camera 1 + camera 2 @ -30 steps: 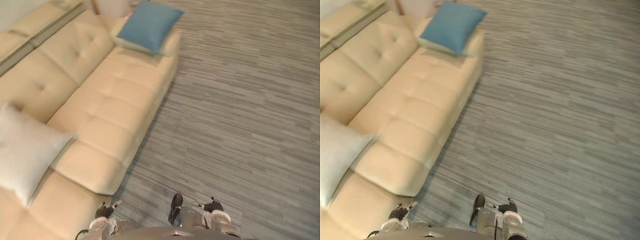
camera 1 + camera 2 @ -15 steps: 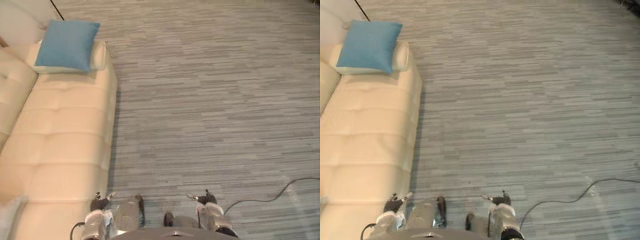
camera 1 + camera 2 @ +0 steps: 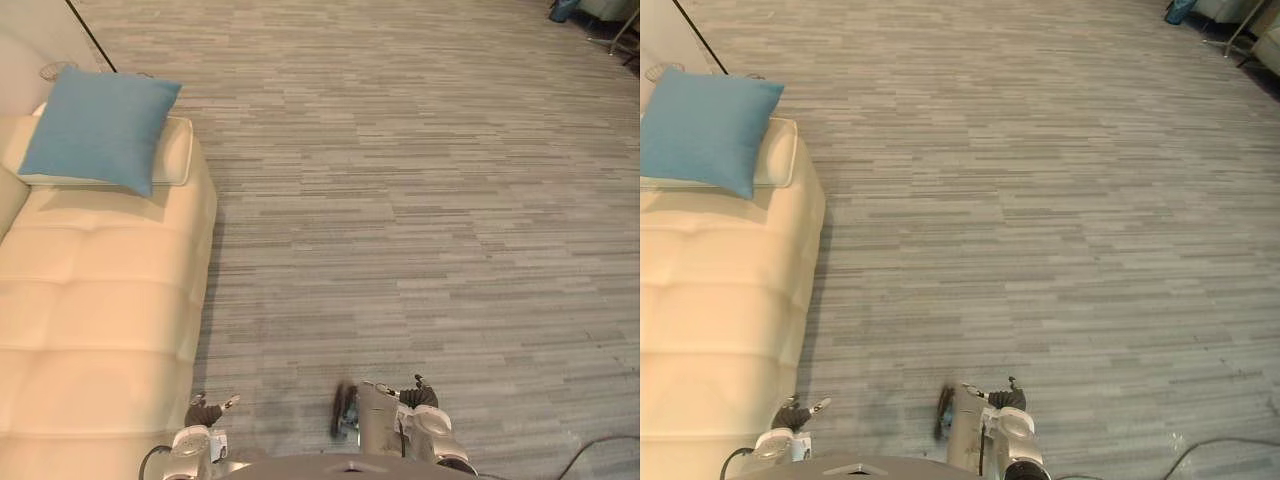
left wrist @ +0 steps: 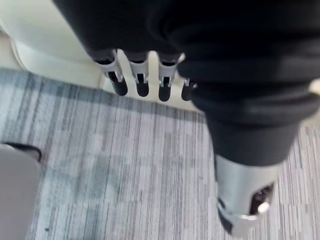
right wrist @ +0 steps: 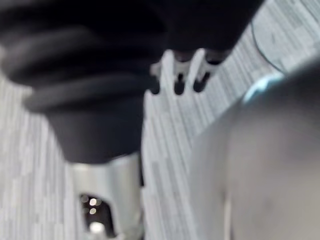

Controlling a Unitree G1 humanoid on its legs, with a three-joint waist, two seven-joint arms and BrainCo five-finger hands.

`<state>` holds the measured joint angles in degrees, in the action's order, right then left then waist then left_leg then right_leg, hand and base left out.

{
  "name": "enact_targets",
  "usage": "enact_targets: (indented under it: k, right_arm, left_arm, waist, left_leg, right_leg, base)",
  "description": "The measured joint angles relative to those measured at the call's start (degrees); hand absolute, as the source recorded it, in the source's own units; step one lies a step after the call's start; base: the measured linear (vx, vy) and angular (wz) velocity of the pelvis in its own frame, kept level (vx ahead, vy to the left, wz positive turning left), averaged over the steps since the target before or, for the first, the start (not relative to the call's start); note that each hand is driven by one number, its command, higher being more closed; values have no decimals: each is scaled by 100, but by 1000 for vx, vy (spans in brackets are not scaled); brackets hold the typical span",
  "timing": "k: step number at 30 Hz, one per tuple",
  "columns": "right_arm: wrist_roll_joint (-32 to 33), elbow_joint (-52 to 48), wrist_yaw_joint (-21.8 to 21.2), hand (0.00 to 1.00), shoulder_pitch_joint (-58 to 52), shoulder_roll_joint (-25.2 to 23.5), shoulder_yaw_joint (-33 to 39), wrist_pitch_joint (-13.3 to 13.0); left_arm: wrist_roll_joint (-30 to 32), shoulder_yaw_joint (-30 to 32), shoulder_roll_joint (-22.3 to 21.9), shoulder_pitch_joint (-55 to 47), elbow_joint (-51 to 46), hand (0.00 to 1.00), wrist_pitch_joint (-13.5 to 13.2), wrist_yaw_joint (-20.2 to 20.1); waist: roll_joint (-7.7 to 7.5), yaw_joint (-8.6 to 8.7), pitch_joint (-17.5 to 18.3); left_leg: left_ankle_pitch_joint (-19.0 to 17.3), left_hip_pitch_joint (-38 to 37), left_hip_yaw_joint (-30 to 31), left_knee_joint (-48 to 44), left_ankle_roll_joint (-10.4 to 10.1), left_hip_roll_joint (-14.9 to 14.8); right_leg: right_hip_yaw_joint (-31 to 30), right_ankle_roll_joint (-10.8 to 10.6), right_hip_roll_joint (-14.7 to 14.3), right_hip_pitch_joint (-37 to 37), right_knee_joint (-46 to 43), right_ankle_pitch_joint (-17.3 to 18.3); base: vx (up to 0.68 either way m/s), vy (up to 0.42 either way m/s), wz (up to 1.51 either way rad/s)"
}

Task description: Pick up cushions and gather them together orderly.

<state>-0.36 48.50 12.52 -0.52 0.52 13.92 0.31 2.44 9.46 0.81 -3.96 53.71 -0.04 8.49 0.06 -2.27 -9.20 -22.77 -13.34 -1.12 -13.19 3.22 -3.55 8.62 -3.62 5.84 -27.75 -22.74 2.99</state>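
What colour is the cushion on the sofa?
The cushion is plain blue; the left eye view shows it best.

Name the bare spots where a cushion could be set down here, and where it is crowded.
Free: the seat of the cream sofa, from the blue cushion toward the robot; also the grey carpet right of the sofa. Crowded: only the sofa's far end, where the blue cushion lies on a cream pad.
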Motion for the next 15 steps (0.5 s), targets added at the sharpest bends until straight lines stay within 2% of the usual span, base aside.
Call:
enact_targets:
  k: [1,2,3,5,6,7,8,9,10,12,13,14,15]
  right_arm:
    - [29,20,-14,0,-52,34,105,23]
    - [-3,13,0,0,15,66,168,21]
    - [0,75,1,0,69,115,245,35]
    - [-3,67,-4,0,80,135,225,35]
    - [-2,56,-4,0,78,169,172,39]
    - [9,43,8,0,80,172,131,66]
    - [16,50,10,0,58,147,100,70]
    - [46,50,11,0,67,76,46,69]
    - [93,29,14,0,70,-18,18,67]
    - [119,16,11,0,119,-44,-41,66]
    - [129,15,14,0,100,-49,-50,66]
    - [134,11,17,0,92,-43,-45,66]
    - [153,9,26,0,86,-35,-4,67]
  left_arm:
    - [17,5,-130,90,149,0,4,-2]
    - [55,20,-175,135,187,0,1,-15]
    - [152,135,-256,146,209,0,1,-11]
    - [171,305,-345,151,204,0,1,3]
    - [174,458,-405,159,148,0,2,2]
    - [165,550,-454,150,58,0,-1,0]
    - [126,610,-458,148,-11,0,-2,-5]
    - [115,619,-430,152,-126,0,-3,0]
    - [111,614,-412,147,-260,0,-12,1]
    - [105,607,-418,146,-331,0,-15,1]
    - [73,598,-415,147,-368,0,-50,2]
    - [47,593,-417,147,-370,0,-57,3]
    - [9,595,-426,153,-367,0,-63,6]
  waist:
    - [69,34,-15]
    - [173,39,-57]
    - [244,24,-72]
    - [365,54,-90]
    - [453,67,-135]
    - [506,-92,-171]
    - [574,-149,-154]
    - [445,-220,-213]
    - [374,-282,-215]
    - [366,-292,-212]
    - [367,-295,-212]
    - [360,-297,-209]
    - [352,-316,-215]
  left_leg:
    - [61,-181,238,1,-169,-154]
    - [189,-153,322,-103,-329,-227]
    - [528,-131,443,-492,-537,-245]
    - [975,315,469,-1640,-608,-337]
    - [1622,848,482,-2851,-721,-459]
    - [1718,1668,234,-4474,-798,-834]
    - [1582,1918,43,-4919,-742,-987]
    - [1384,2282,-257,-5296,-700,-1112]
    - [1161,2715,-615,-5181,-598,-1131]
    - [993,3168,-922,-4704,-457,-1129]
    - [920,3384,-1240,-3709,-407,-1066]
    - [924,3438,-1358,-3220,-411,-1014]
    - [1056,3428,-1489,-2131,-421,-866]
  right_leg:
    - [23,181,-56,133,-135,-545]
    - [49,224,-76,138,-382,-336]
    - [153,375,-29,157,-871,104]
    - [325,407,-53,456,-940,470]
    - [469,432,-100,785,-765,606]
    - [567,513,-269,1274,-487,718]
    - [587,541,-317,1461,-381,742]
    - [648,525,-316,1819,-172,785]
    - [686,470,-264,2287,187,801]
    - [805,339,-195,2674,525,844]
    - [935,241,-116,2981,792,892]
    - [970,187,-73,3066,859,911]
    - [1031,70,22,3199,921,974]
  base:
    - [654,-290,61]
    - [759,-327,42]
    - [583,-238,25]
    - [500,-200,35]
    - [496,-166,42]
    - [478,-129,23]
    - [442,-82,10]
    - [498,-46,13]
    - [484,-32,21]
    - [375,49,37]
    - [371,121,47]
    - [482,203,45]
    - [346,180,29]
